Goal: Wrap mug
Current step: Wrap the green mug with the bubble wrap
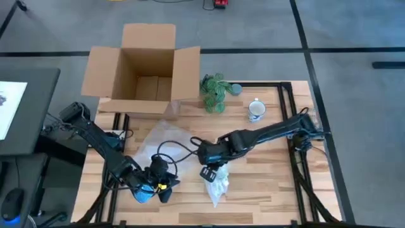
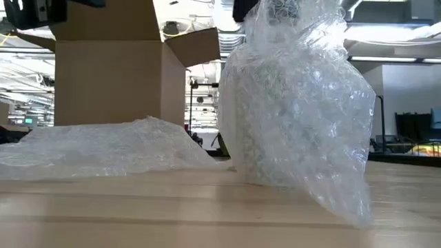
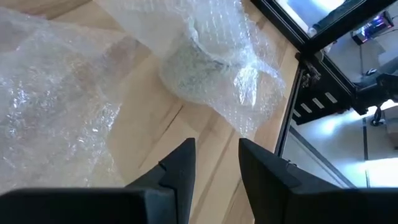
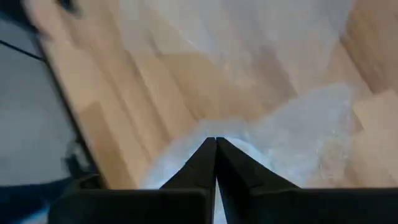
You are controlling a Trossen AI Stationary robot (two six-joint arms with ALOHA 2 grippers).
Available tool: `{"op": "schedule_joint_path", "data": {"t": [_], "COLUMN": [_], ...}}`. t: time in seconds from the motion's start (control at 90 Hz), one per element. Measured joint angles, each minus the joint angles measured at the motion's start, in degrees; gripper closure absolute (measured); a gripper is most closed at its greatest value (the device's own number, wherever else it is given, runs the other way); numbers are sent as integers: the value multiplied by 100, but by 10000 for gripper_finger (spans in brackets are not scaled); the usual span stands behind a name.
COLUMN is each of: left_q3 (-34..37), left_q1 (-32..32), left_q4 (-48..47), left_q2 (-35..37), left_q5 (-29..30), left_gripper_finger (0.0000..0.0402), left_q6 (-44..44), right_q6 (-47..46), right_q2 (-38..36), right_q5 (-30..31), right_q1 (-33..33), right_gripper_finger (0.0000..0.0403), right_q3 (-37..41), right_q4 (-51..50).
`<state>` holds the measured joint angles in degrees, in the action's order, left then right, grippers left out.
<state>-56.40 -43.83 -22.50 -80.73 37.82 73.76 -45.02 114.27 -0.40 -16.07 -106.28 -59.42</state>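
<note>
Right gripper (image 1: pixel 211 172) pinches bubble-wrapped bundle (image 1: pixel 216 185) near counter (image 1: pixel 272 183) front edge; keep pinch firm, tuck loose wrap. Left gripper (image 3: pixel 214 163) narrowly open, empty.

You had the high camera looking straight down on the whole table (image 1: pixel 266 168), both arms and the cardboard box (image 1: pixel 147 63) in frame. Your low camera sat at tabletop level, very near the bubble-wrapped bundle (image 2: pixel 296 103), facing the box (image 2: pixel 110 69) and the room behind. The left wrist camera looked down at that same bundle (image 3: pixel 205 65); the right wrist camera hung close above the wrap (image 4: pixel 298 130).
</note>
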Motion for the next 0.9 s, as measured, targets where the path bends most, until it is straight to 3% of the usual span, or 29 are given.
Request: {"op": "schedule_joint_path", "data": {"t": [0.156, 0.5, 0.656, 0.9], "left_q3": [0, 0, 0, 0], "left_q1": [0, -2, -2, 0], "left_q4": [-4, -41, -35, -22], "left_q2": [0, 2, 2, 7], "left_q5": [-2, -2, 2, -31], "left_gripper_finger": [297, 297, 297, 297], "left_q6": [0, -2, 0, -2], "right_q6": [109, 483, 500, 464], "right_q2": [522, 1221, 928, -145], "right_q5": [-341, -355, -262, -165], "right_q1": [-176, -319, -237, -170], "right_gripper_finger": [403, 403, 403, 403], "right_q3": [4, 40, 51, -15], "right_q4": [-292, -381, -470, -568]}}
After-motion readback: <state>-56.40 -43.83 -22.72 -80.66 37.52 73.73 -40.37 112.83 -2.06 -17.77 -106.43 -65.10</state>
